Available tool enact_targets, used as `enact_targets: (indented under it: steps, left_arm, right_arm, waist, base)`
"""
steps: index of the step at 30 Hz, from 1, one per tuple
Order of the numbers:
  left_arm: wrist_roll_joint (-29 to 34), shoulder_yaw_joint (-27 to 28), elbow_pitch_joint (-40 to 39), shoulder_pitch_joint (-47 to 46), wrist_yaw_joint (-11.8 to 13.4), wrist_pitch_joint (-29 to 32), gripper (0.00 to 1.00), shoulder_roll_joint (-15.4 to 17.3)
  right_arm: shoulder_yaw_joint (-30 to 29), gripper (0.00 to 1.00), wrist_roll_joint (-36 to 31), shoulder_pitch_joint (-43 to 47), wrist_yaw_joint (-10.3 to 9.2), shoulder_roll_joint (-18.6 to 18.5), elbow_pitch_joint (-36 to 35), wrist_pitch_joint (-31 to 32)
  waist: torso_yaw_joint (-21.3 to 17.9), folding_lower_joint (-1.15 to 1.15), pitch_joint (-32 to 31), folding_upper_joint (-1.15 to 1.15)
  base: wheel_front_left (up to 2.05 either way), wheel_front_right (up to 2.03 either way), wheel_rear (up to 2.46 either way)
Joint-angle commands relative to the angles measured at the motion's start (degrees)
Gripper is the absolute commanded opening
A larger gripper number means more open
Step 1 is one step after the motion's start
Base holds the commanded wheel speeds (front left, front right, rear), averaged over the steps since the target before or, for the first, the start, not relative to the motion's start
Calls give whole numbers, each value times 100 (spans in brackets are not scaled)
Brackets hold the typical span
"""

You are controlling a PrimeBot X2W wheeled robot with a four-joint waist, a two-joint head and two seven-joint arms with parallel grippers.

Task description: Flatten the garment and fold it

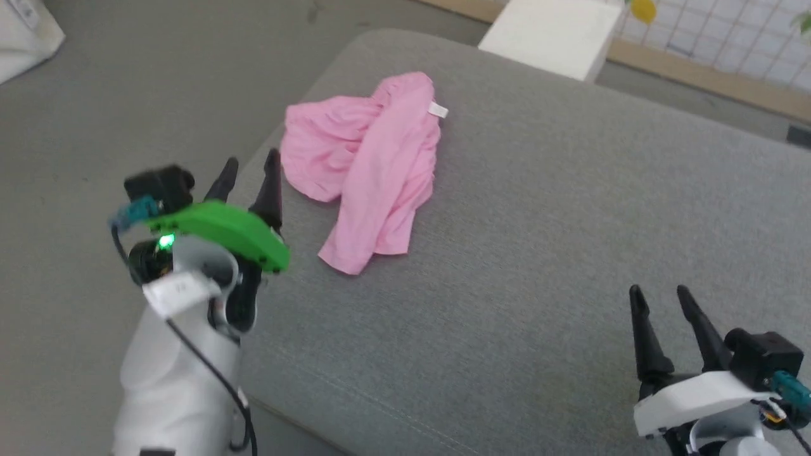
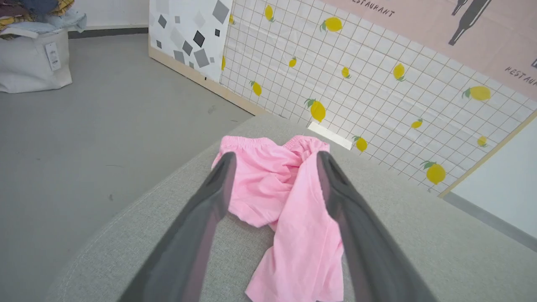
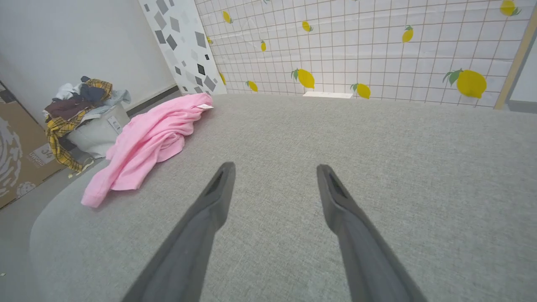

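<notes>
stage: start of task, as I judge it; nothing flattened, nothing folded
garment (image 1: 364,161): pink pants, crumpled in a heap, one leg trailing toward the robot
garment place: on the grey cushion (image 1: 538,253), far-left part, close to its rounded left edge
waistband: gathered, at the far end of the heap in the left wrist view; bunched and doubled over
tag (image 1: 438,111): small, white, sticking out at the heap's far right side
left gripper (image 1: 252,158): fingers wide apart, holding nothing; just beside the garment's near-left side, aimed at it; looks apart from the cloth, contact not certain
right gripper (image 3: 275,167): fingers wide apart, holding nothing; over bare cushion at near right, well apart from the garment
done: none visible
left: spread the legs, smooth the waistband, lay flat, then fold; all of it
likely next: left side is best placed for the first grab, right arm has to cross the cushion
around: white block (image 1: 551,31) beyond the cushion's far edge; lemon-print panel (image 2: 377,84) behind; basket (image 3: 94,130) heaped with clothes on the floor (image 1: 127,95) to the left
in the way: no other item on the cushion near the garment
risk: heap sits near the left edge, so a pull that way could drag cloth off; thin layers may lift together
</notes>
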Motion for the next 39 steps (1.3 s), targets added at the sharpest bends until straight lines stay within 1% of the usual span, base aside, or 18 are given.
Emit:
enact_targets:
  steps: [1,3,5,8,12,16,22,23,24,26,32,37,39]
  left_arm:
    - [-127,-20,231,-306,-48,145,100,16]
    - [-267,23,581,-640,-13,498,100,28]
    - [-451,101,928,-937,88,954,100,23]
    - [-559,112,1302,-1306,205,1524,100,94]
    - [-650,-34,1651,-1592,191,2230,100,53]
    - [-509,-240,1924,-1731,329,2617,100,74]
    - [-398,-405,2233,-1669,583,2793,100,-14]
    - [-387,-409,2253,-1661,613,2752,42,-19]
    - [-393,-400,2258,-1654,624,2671,0,-32]
    - [-405,-409,2258,-1641,591,2548,0,-64]
    - [-242,-456,1993,-1769,413,1642,0,28]
    - [-39,-582,1736,-2022,237,1155,0,203]
    - [-10,-630,1571,-2125,158,1018,0,198]
  right_arm:
    - [-31,100,-39,-90,-8,-1,-65,31]
    - [-68,100,-80,-117,-8,-1,-169,94]
    - [-135,100,-94,-136,-8,-1,-252,145]
    - [-257,100,-98,-192,-8,-1,-374,175]
    - [-390,100,-158,-246,-8,-1,-494,216]
    - [-443,100,-166,-314,-8,-1,-594,253]
    - [-470,100,-143,-393,-8,-1,-630,248]
    - [-467,100,-137,-407,-8,-1,-620,245]
    - [-464,100,-126,-422,-8,-1,-604,236]
    - [-439,100,-103,-429,-8,-1,-549,218]
    - [-247,100,81,-405,-8,-1,-259,114]
    - [-46,100,294,-405,-8,-1,73,-72]
    - [-15,100,383,-385,-8,-1,218,-161]
  waist:
    - [-408,-1,503,0]
    - [-550,-1,663,0]
    - [-689,-1,801,0]
    - [-884,-1,1027,0]
    - [-1018,-1,1247,0]
    - [-1110,-1,1421,0]
    - [-1147,-1,1534,0]
    - [-1146,-1,1535,0]
    - [-1140,-1,1528,0]
    - [-1119,-1,1464,0]
    - [-1137,-1,1020,0]
    - [-1436,-1,483,0]
    - [-1602,-1,269,0]
  base:
    - [0,0,0]
    - [0,0,0]
    - [0,0,0]
    - [0,0,0]
    - [0,0,0]
    - [0,0,0]
    - [0,0,0]
    - [0,0,0]
    - [0,0,0]
    - [0,0,0]
    - [0,0,0]
    - [0,0,0]
    - [0,0,0]
